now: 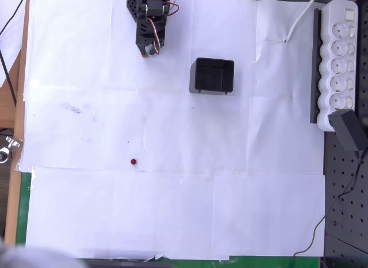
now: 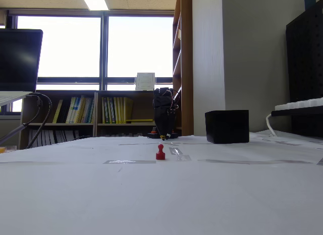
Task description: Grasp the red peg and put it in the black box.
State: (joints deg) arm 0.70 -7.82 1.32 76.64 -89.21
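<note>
The peg (image 1: 133, 162) stands upright on the papered surface (image 1: 230, 210), well apart from the claw (image 1: 148, 51), whose tips look nearly closed, holding nothing.

Arm folded back — hand (image 1: 147, 51) tip down, empty, fingers together.

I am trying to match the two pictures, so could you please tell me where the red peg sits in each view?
Overhead view: the red peg lies on the white paper, left of centre and lower than the black box.
Fixed view: the red peg stands upright near the centre, in front of the arm.
Shared landmark: the black box, to the peg's right in both.
</note>
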